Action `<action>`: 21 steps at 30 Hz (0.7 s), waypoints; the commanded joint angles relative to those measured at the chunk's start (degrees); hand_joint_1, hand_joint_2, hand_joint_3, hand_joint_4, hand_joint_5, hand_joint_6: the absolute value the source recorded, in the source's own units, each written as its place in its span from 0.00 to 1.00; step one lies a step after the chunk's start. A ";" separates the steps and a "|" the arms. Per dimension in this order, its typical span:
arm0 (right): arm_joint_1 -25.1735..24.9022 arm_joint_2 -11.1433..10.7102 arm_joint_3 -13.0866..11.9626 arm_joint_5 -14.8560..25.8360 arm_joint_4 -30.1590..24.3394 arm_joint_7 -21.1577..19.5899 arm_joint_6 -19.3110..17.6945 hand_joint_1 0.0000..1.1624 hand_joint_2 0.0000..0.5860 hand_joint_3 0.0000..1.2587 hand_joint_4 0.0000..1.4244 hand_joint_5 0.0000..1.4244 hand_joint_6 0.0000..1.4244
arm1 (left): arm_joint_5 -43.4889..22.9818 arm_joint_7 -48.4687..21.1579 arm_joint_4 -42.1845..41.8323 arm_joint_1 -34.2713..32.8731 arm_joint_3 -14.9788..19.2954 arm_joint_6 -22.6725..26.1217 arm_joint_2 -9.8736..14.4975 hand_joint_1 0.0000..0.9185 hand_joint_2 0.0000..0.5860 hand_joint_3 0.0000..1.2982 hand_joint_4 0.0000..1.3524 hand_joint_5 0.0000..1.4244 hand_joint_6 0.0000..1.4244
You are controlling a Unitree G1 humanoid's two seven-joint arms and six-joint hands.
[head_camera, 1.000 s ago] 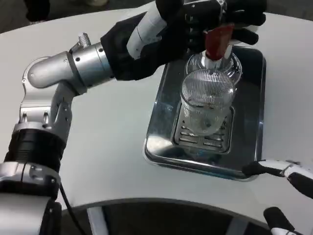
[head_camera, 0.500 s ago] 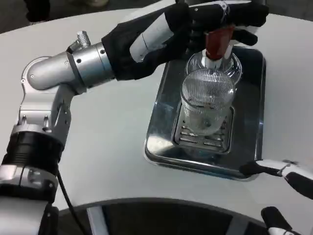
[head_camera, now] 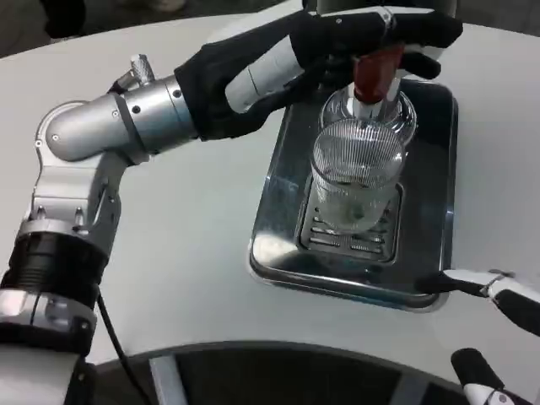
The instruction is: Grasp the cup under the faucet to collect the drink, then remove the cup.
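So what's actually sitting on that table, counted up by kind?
Clear ribbed cups: 1
Metal drip trays: 1
Dispensers with a red faucet: 1
Robot hands: 2, left hand at the faucet, right hand beside the tray
Total: 5

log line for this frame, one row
phase: filling | left hand: on red faucet handle | cup: upright on tray grate under faucet, not held | right hand: open beside tray
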 commanded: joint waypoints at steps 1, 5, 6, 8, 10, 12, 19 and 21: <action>0.30 0.45 0.39 -0.14 -0.46 -0.61 0.35 0.49 0.90 0.25 0.17 0.14 0.07 | 4.17 -0.62 -0.72 3.66 -2.74 -1.20 0.99 0.00 0.00 0.16 0.07 0.12 0.01; 0.12 0.54 0.42 -0.14 -0.44 -0.58 0.43 0.49 0.90 0.25 0.17 0.14 0.07 | 4.96 0.23 -1.75 4.30 -3.49 -2.72 1.40 0.00 0.00 0.17 0.08 0.12 0.01; 0.06 0.54 0.43 -0.14 -0.44 -0.58 0.50 0.49 0.90 0.25 0.17 0.14 0.07 | 5.06 0.40 -2.03 4.49 -3.64 -3.02 1.50 0.00 0.00 0.17 0.08 0.12 0.01; -0.03 0.57 0.43 -0.14 -0.44 -0.59 0.62 0.49 0.90 0.25 0.17 0.14 0.07 | 5.25 0.65 -2.52 4.83 -3.83 -3.41 1.69 0.00 0.00 0.17 0.08 0.12 0.01; -0.09 0.62 0.53 -0.19 -0.43 -0.60 0.72 0.49 0.90 0.25 0.17 0.14 0.07 | 5.56 0.99 -2.96 5.27 -3.94 -3.96 1.91 0.00 0.00 0.17 0.08 0.12 0.01; -0.14 0.69 0.71 -0.30 -0.42 -0.61 0.83 0.49 0.90 0.25 0.17 0.14 0.07 | 5.64 1.20 -3.26 5.57 -4.02 -4.31 2.09 0.00 0.00 0.17 0.08 0.12 0.01; -0.89 0.63 1.41 -0.34 -0.26 -0.64 1.26 0.49 0.90 0.25 0.17 0.14 0.07 | 6.08 1.41 -3.42 5.83 -4.86 -5.52 2.90 0.00 0.00 0.18 0.08 0.12 0.01; -1.18 0.58 1.39 -0.26 -0.22 -0.66 1.52 0.49 0.90 0.25 0.17 0.14 0.07 | 6.16 1.52 -3.47 5.89 -5.04 -5.74 3.05 0.00 0.00 0.18 0.08 0.12 0.01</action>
